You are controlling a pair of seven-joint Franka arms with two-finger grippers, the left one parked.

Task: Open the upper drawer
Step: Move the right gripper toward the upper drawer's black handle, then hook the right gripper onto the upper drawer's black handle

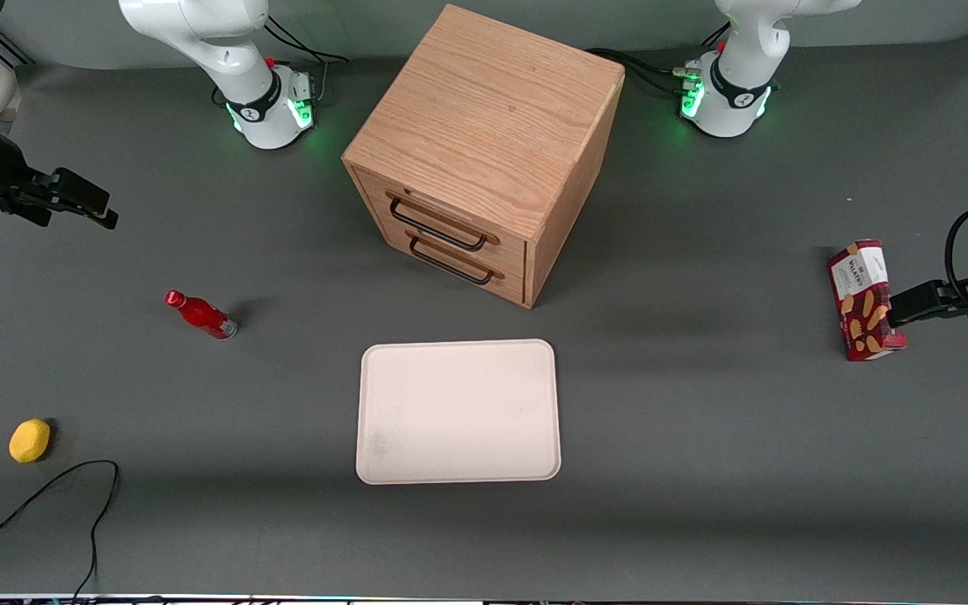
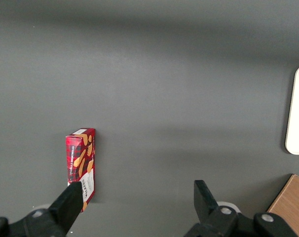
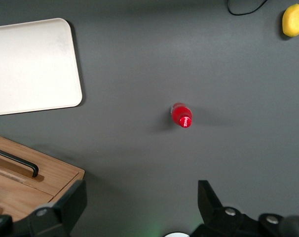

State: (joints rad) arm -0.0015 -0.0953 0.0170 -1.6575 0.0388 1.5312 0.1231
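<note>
The oak cabinet (image 1: 492,109) stands at the middle of the table, turned at an angle. Its upper drawer (image 1: 450,220) is shut, with a thin black bar handle (image 1: 438,227); the matching lower drawer (image 1: 460,267) below it is shut too. My right gripper (image 1: 85,202) hangs open and empty high above the table, toward the working arm's end, well apart from the cabinet. In the right wrist view the gripper (image 3: 141,193) is wide open over bare table, with a corner of the cabinet (image 3: 56,175) and a black handle (image 3: 16,163) beside one finger.
A white tray (image 1: 459,412) lies in front of the cabinet, nearer the front camera. A red bottle (image 1: 201,314) stands upright and a lemon (image 1: 29,440) sits beside a black cable (image 1: 72,496) toward the working arm's end. A red cookie box (image 1: 862,298) lies toward the parked arm's end.
</note>
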